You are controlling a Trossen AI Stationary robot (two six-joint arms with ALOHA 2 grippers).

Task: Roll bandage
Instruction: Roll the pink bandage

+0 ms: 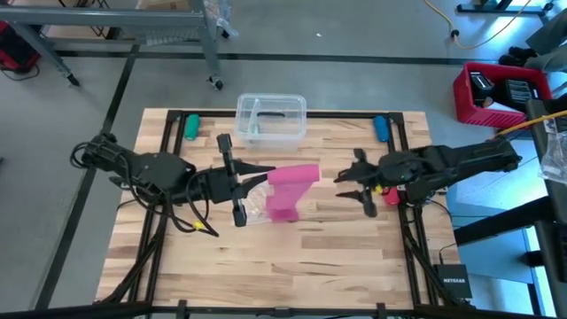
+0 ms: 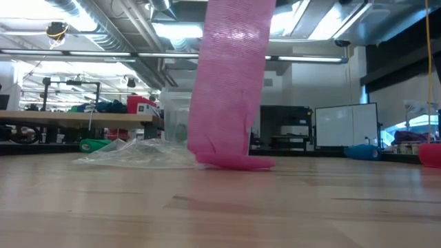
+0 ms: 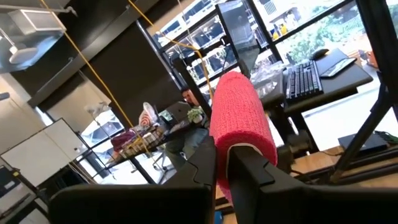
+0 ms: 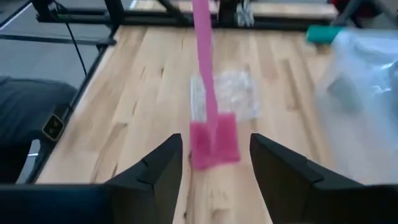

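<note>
The bandage is a pink strip. Its upper end is up at my left gripper, which is shut on it above the table's middle. From there the strip hangs down, and its lower end lies folded on the wood. My right gripper hovers to the right of the strip, open, with nothing between its fingers. In the right wrist view its fingers stand short of the bandage's lower end. My left gripper pinches the bandage's upper end between its two fingers. The fingers come at it about level from the table's left. The strip hangs below the hold, and its lower end rests on the table.
A crumpled clear plastic wrapper lies on the table just left of the bandage's lower end. A clear plastic box stands at the far middle. A green object and a blue one lie at the far corners. A small red object sits under the right arm.
</note>
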